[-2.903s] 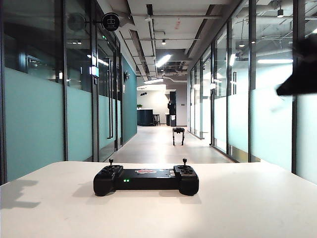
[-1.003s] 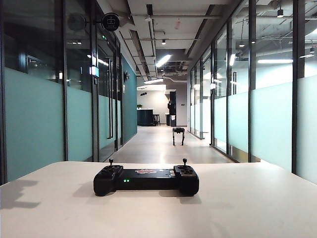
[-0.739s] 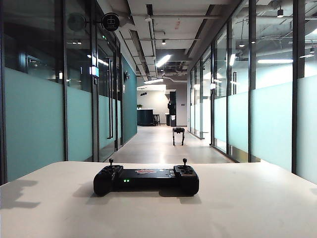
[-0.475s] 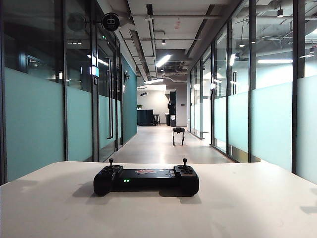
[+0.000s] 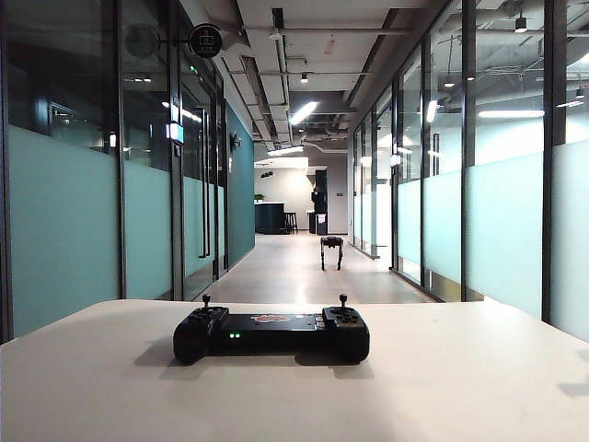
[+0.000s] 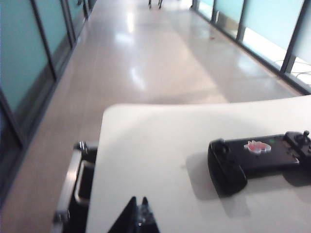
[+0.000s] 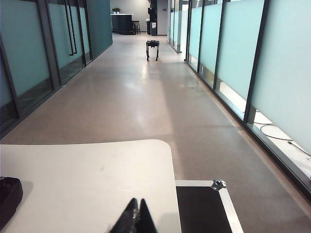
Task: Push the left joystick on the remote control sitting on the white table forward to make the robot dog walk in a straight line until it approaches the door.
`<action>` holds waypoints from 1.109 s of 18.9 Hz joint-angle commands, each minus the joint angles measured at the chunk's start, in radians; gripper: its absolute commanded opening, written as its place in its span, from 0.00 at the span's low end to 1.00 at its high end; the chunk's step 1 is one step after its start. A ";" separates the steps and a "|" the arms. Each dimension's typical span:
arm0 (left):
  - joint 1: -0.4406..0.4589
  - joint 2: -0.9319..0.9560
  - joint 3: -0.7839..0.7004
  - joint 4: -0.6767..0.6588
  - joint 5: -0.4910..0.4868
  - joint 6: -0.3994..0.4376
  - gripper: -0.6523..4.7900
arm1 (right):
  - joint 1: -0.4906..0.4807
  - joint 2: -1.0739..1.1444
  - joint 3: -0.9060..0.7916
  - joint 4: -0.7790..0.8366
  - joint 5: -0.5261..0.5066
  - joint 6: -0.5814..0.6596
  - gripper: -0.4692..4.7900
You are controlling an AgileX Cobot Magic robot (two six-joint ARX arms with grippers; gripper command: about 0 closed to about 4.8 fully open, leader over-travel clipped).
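Straight ahead in the exterior view, the remote control (image 5: 271, 334) lies flat on the white table (image 5: 460, 387), its left joystick (image 5: 206, 300) standing upright on the left handle. Neither gripper shows here. Far down the corridor the robot dog (image 5: 331, 250) stands on the glossy floor, near the right-hand glass wall.

Next, the left wrist view shows the left gripper (image 6: 137, 219) with its fingertips pressed together, holding nothing, above the table's (image 6: 146, 160) near edge. The remote control (image 6: 260, 158) sits well apart from the fingertips, off to one side, and the left joystick (image 6: 221, 148) is a short stub on the nearer handle.

Lastly, the right wrist view shows the right gripper (image 7: 134, 216) likewise closed and empty over the table (image 7: 87, 184). Only a corner of the remote control (image 7: 7, 199) shows at the frame's edge, well apart from the fingertips. The robot dog (image 7: 152, 49) stands far down the hall.
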 commanded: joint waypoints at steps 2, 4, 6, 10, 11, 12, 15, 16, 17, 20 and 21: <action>0.071 -0.134 -0.078 0.088 0.036 0.005 0.11 | 0.002 -0.003 -0.009 0.009 0.004 0.000 0.09; 0.072 -0.175 -0.112 0.090 -0.005 -0.026 0.11 | 0.002 -0.003 -0.009 0.009 0.004 0.000 0.09; 0.072 -0.174 -0.129 0.089 -0.025 -0.038 0.11 | 0.002 -0.003 -0.009 0.010 0.004 0.000 0.09; 0.068 -0.174 -0.173 0.092 -0.070 -0.035 0.11 | 0.002 -0.003 -0.009 0.002 0.004 0.000 0.09; 0.068 -0.174 -0.183 0.098 -0.076 -0.035 0.11 | 0.002 -0.003 -0.009 -0.003 0.004 0.000 0.09; 0.068 -0.174 -0.196 0.109 -0.076 -0.035 0.11 | 0.002 -0.003 -0.009 -0.010 0.004 0.000 0.09; 0.064 -0.174 -0.235 0.171 -0.083 -0.031 0.11 | 0.002 -0.003 -0.009 -0.014 0.004 0.000 0.09; 0.053 -0.174 -0.234 0.170 -0.101 -0.013 0.11 | 0.002 -0.003 -0.009 -0.014 0.004 0.000 0.09; 0.039 -0.174 -0.234 0.171 -0.126 -0.007 0.11 | 0.002 -0.003 -0.009 -0.014 0.004 0.000 0.09; 0.005 -0.174 -0.234 0.172 -0.176 -0.013 0.11 | 0.002 -0.003 -0.009 -0.014 0.004 0.000 0.09; 0.006 -0.174 -0.234 0.174 -0.172 -0.013 0.11 | 0.002 -0.003 -0.009 -0.014 0.004 0.000 0.09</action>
